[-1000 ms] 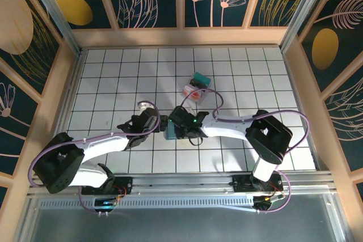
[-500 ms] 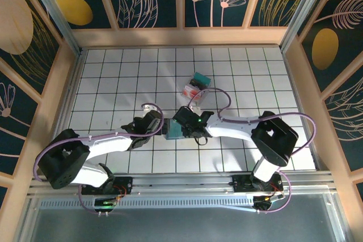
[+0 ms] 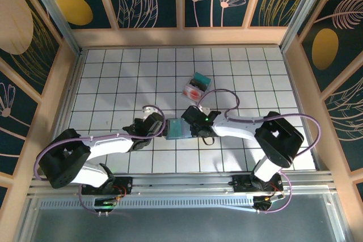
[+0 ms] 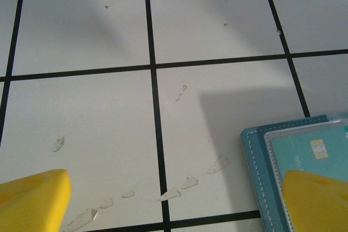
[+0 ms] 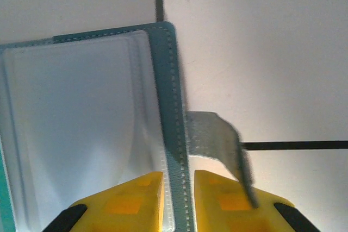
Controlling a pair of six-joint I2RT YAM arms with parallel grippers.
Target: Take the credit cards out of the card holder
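Observation:
The slate-blue card holder (image 3: 177, 129) lies flat on the white tiles between my two grippers. My right gripper (image 5: 178, 199) is part open over its stitched edge (image 5: 170, 107), next to an empty clear window pocket (image 5: 76, 123) and a grey strap tab (image 5: 217, 134). My left gripper (image 4: 174, 205) is open, with one yellow finger (image 4: 318, 199) over the holder's corner (image 4: 261, 156). A teal credit card (image 4: 312, 153) with a chip sits in the holder's pocket. A clear plastic box with teal, black and red-blotched parts lies farther back.
Dried smudges (image 4: 179, 186) mark the tile between the left fingers. Wooden walls (image 3: 181, 37) ring the tiled floor, with bare tiles to the far left and right.
The right gripper has moved to the right over the card holder. The left gripper has stayed almost still.

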